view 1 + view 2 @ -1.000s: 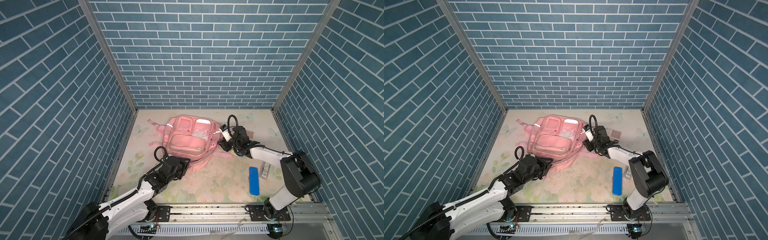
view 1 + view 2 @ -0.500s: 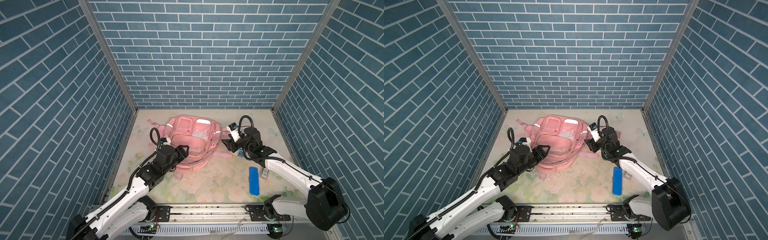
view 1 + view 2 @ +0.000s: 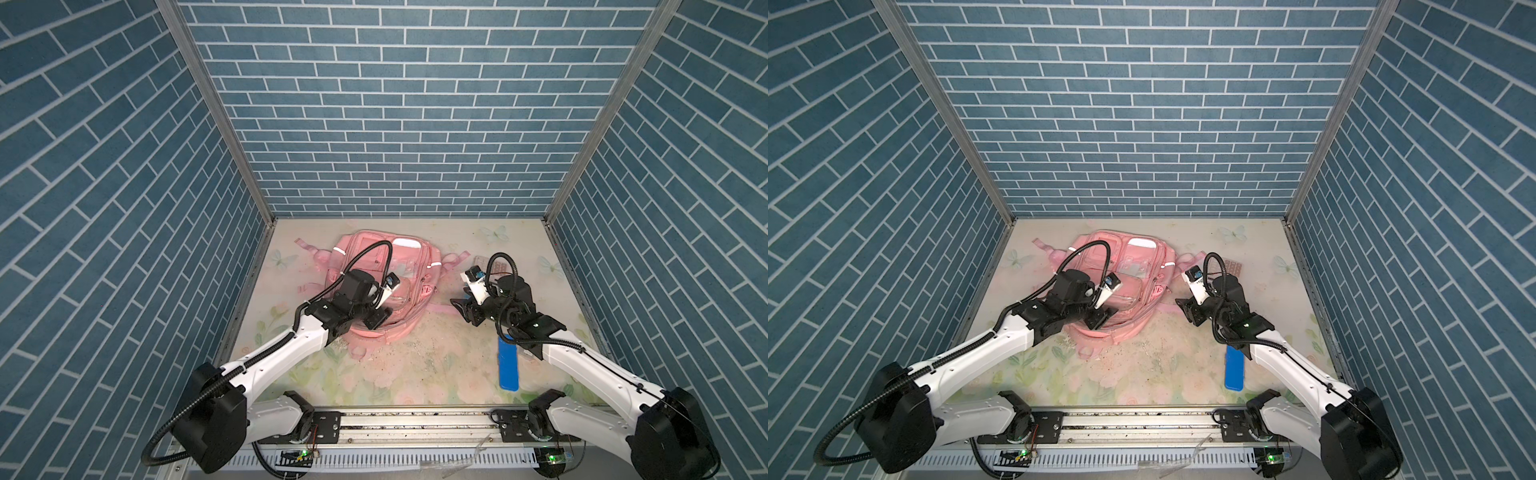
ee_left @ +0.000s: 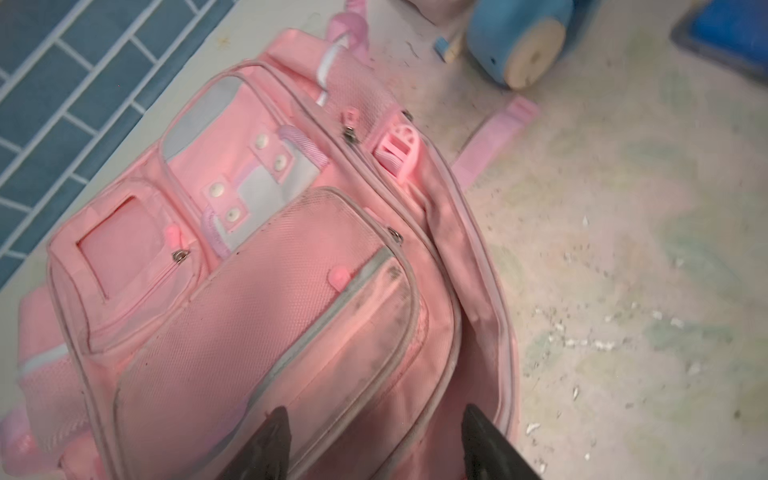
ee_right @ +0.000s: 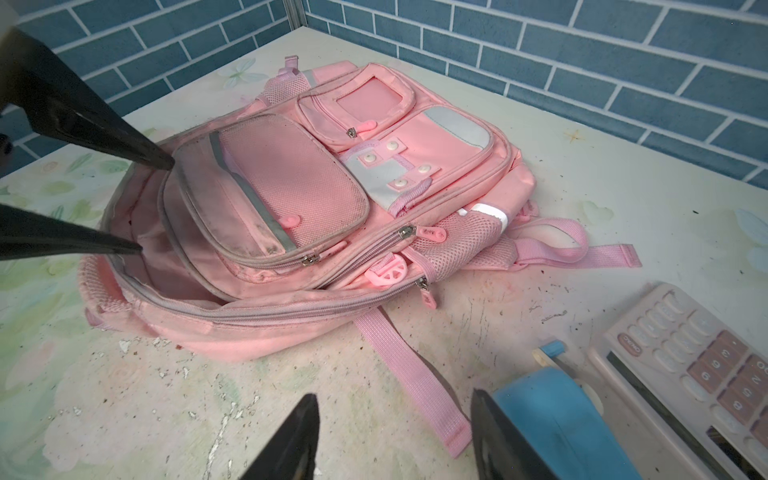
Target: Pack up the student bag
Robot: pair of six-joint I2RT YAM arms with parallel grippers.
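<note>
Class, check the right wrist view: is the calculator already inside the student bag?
No: the calculator lies on the table, outside the student bag.

The pink fabric student bag (image 3: 409, 322) lies flat on the floral-printed bench (image 3: 415, 374), toward the rear and left of centre, pockets up, its unzipped mouth facing the front rail. The left gripper (image 5: 154, 205) sits over that front end, one finger at the front pocket's edge, the other above the open compartment. The right gripper (image 3: 462, 309) hangs just right of the bag, near a loose strap end. A blue rounded plastic object (image 5: 552, 415) lies between that strap and a pale plastic calculator (image 5: 685, 365). A blue flat rectangular case (image 3: 508, 368) lies nearer the rail, well apart from the bag
</note>
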